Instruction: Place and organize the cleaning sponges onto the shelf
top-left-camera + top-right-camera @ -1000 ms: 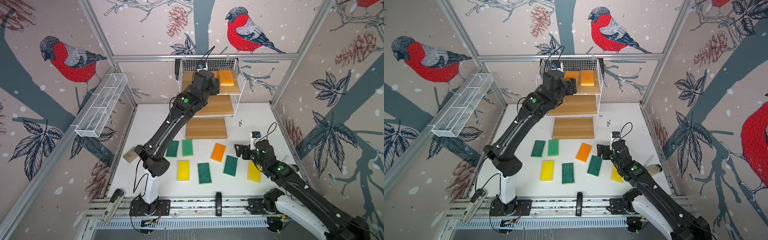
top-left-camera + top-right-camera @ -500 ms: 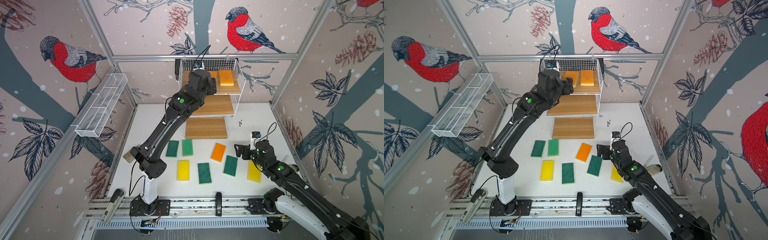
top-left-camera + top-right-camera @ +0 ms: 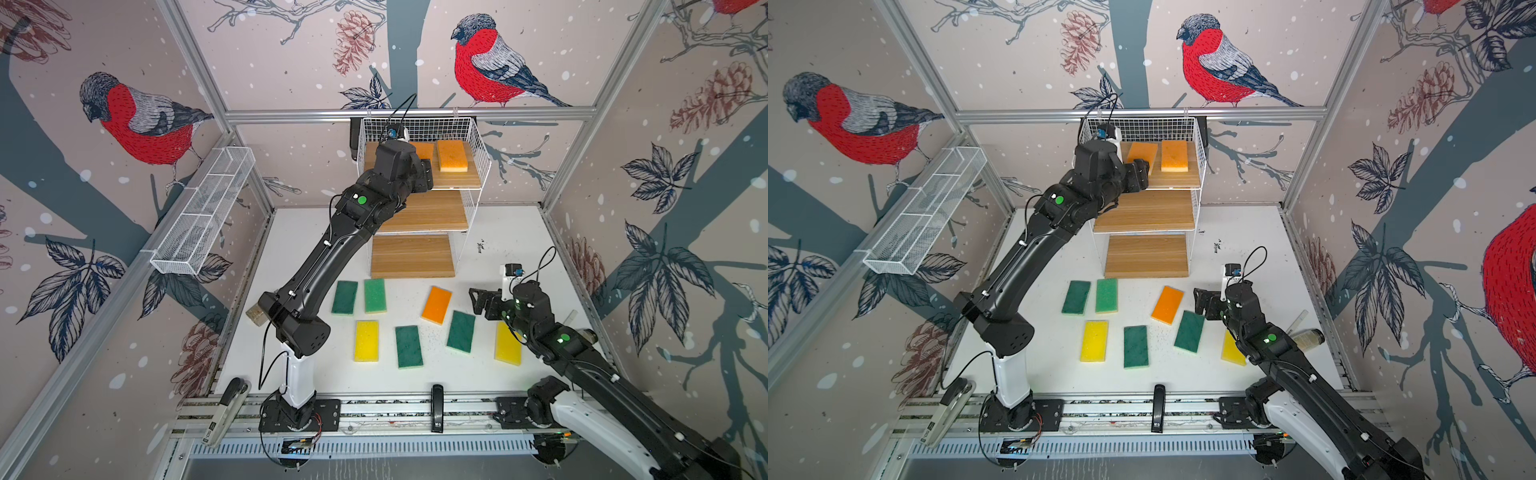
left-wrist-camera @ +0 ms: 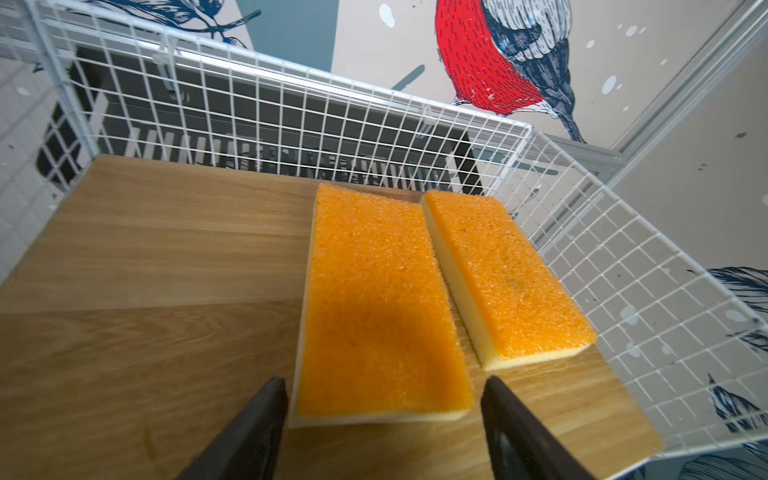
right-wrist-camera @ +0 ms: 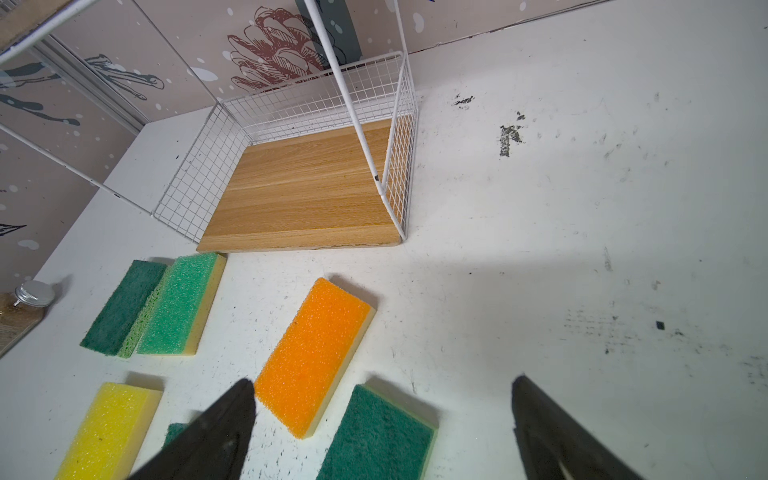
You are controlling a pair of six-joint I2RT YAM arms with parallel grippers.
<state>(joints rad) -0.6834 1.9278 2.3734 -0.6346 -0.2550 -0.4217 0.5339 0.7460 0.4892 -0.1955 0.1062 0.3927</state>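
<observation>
The shelf [image 3: 419,216] [image 3: 1144,212] stands at the back of the table. Two orange sponges lie side by side on its top board [image 4: 166,257]: one [image 3: 452,156] [image 4: 507,274] at the right, one [image 3: 1142,151] [image 4: 374,316] in the middle. My left gripper [image 3: 428,174] [image 4: 382,399] is open, its fingertips just clear of the middle sponge's near end. On the table lie an orange sponge [image 3: 436,305] [image 5: 313,353], two yellow ones [image 3: 366,340] [image 3: 508,347] and several green ones [image 3: 344,297] [image 3: 375,295] [image 3: 409,346] [image 3: 461,331]. My right gripper [image 3: 478,301] [image 5: 382,399] hovers open and empty above the table, beside the orange sponge.
A long white mesh tray [image 3: 203,216] hangs on the left wall. A small glass jar [image 3: 256,315] [image 5: 25,307] sits by the left arm's elbow. A small bottle [image 3: 1308,337] lies at the table's right edge. The two lower boards [image 5: 307,195] are bare.
The left arm has drawn slightly back and leftward from the top board, so more of the middle orange sponge shows. The right arm has not moved.
</observation>
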